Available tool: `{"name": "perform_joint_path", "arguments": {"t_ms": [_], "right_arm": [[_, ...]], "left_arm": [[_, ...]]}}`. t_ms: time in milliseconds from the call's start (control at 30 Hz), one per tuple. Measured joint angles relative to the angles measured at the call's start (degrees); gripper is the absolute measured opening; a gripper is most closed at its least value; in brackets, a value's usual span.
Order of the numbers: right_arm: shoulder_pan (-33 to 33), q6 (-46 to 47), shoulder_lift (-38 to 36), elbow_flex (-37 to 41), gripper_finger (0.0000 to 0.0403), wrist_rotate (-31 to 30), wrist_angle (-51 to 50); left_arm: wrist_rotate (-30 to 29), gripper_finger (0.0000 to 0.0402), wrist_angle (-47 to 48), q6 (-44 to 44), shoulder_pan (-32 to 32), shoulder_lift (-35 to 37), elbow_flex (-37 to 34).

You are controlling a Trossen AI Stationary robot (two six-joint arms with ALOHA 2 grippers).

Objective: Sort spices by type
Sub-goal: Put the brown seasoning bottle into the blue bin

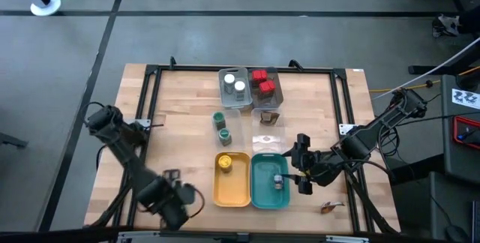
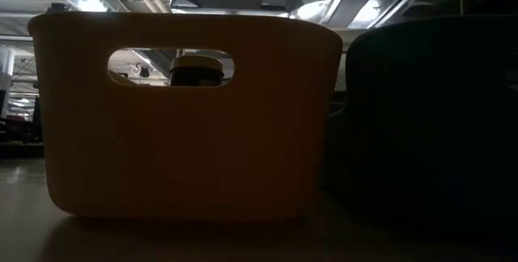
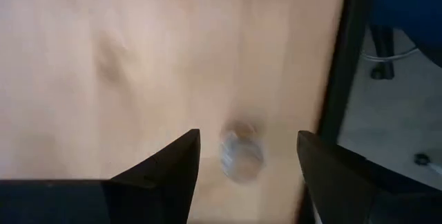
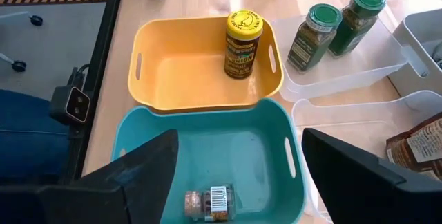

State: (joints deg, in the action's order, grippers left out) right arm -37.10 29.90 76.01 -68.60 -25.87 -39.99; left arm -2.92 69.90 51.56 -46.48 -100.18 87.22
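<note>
Counter (image 1: 180, 123): wooden, framed in black rail. Near edge holds a yellow tray (image 4: 179, 72) with one yellow-lidded jar (image 4: 243, 43) upright at its far side, and beside it a teal tray (image 4: 228, 148) with a small clear jar (image 4: 210, 203) lying on its side. Further back, a grey tray (image 1: 234, 87) carries white-lidded jars (image 1: 234, 83); a dark grey tray next to it carries red-topped containers. Two green-lidded jars (image 1: 221, 127) stand in a clear tray (image 4: 345, 79) between the rows.

Right gripper (image 1: 302, 166) sits at the teal tray's outer edge, jaws released, the small jar just below them. Judgement: drop-off looks done; lift straight up before turning, so the fingers clear the tray wall.

Left gripper (image 3: 245, 175) sits at the near left of the counter, jaws spread over a small blurred jar (image 3: 242, 156). Centre it before closing.

A brown packet (image 1: 328, 208) lies at the near right edge, unsorted.
</note>
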Motion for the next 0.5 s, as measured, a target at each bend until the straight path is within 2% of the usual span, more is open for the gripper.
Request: {"name": "perform_joint_path", "arguments": {"t_ms": [233,367,500], "right_arm": [[0.0,-0.2,0.0,0.0,0.0308,0.0,0.0],[0.0,-0.2,0.0,0.0,0.0308,0.0,0.0],[0.0,-0.2,0.0,0.0,0.0308,0.0,0.0]], "left_arm": [[1.4,0.0225,-0.1,16.0,-7.4,0.0,-3.6],[1.5,0.0225,-0.5,21.2,-9.3,0.0,-5.9],[1.5,0.0225,-1.5,22.1,-10.1,0.0,-8.7]]}}
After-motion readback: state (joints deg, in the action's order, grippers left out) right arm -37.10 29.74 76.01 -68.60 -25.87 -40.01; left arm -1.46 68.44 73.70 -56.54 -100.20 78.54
